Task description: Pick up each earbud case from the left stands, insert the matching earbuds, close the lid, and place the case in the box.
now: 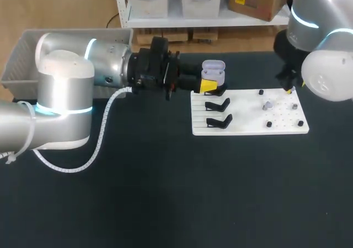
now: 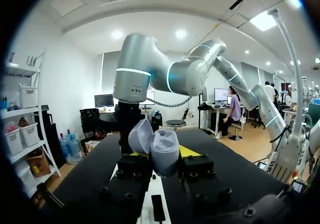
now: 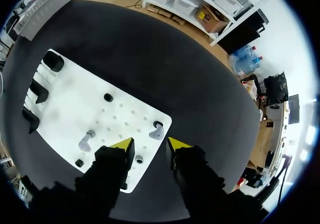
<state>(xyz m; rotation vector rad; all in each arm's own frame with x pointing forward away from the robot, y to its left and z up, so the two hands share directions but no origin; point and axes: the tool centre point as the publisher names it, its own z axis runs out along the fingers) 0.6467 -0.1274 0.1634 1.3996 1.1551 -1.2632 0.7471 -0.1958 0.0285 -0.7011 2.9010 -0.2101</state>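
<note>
**Right gripper above the near earbud**

Hangs parted and empty as right gripper (image 3: pixel 147 144), pointing straight down at white board (image 3: pixel 75 109). Just ahead of the fingertips, almost centred on the gap: one earbud (image 3: pixel 156 131). Off beside one finger and farther out: second earbud (image 3: pixel 85 141). Judged the nearer arm for either bud: the right. Past the board's black stands (image 1: pixel 218 103), left gripper (image 2: pixel 161 156) clamped on the open earbud case (image 1: pixel 213 69), lid tipped back, cavity up, well apart from both buds. Stem direction too small to tell.
</note>
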